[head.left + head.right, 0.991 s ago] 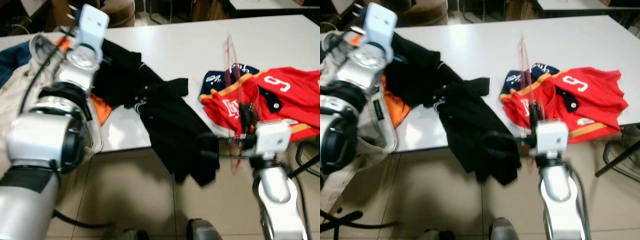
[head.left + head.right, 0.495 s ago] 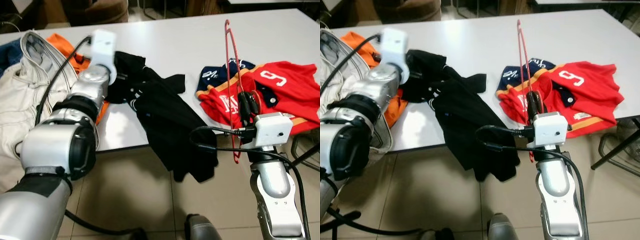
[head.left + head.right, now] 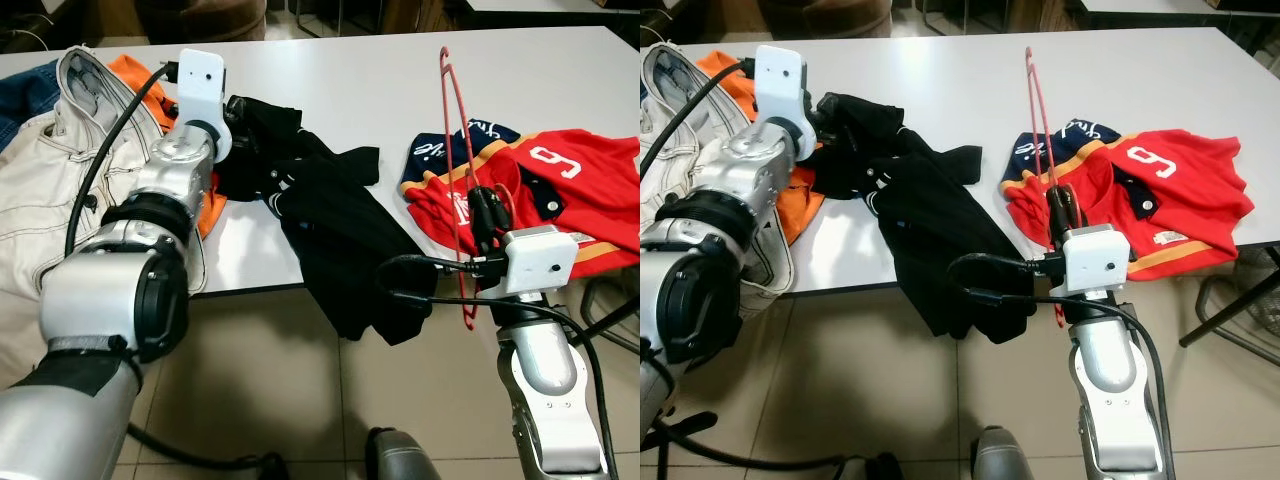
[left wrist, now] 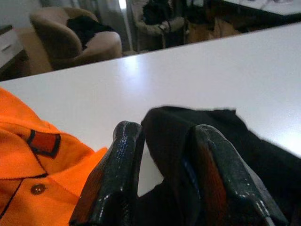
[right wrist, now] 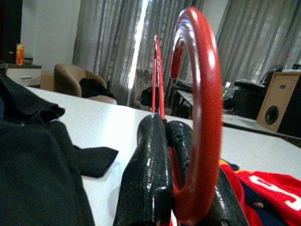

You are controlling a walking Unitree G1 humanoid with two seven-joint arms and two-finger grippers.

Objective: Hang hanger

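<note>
Hanger [image 3: 458, 190]: red, thin-framed, held off the table [image 3: 330, 80] by the right gripper [image 3: 485, 215], standing roughly upright at the near table edge. Its frame rises above the red jersey [image 3: 560, 195]; its lower end points down past the wrist toward the floor [image 3: 280, 400]. In the right wrist view the two black fingers [image 5: 148, 174] are pressed together on the hanger's neck, with the red hook [image 5: 202, 117] arching just beside them.

Red jersey: lies flat on the right part of the table, white numeral on it, a navy panel with gold trim at its collar side. It sits directly behind the held hanger.

Left gripper [image 4: 162, 174]: extended over the table's left part, at the upper end of a black garment [image 3: 330, 230]. The left wrist view shows its fingers [image 4: 120, 179] spread apart, with a fold of the black cloth lying between them; whether they bear on the cloth cannot be determined.

Black garment: heaped at the table's middle, one end draped over the near edge and hanging toward the floor.

Orange shirt [image 4: 28, 155]: lies just beside the left gripper, partly under the arm. A cream jacket [image 3: 50, 190] lies at the far left of the table, touching the orange shirt.

Background: a brown armchair [image 4: 70, 40] stands beyond the table.
</note>
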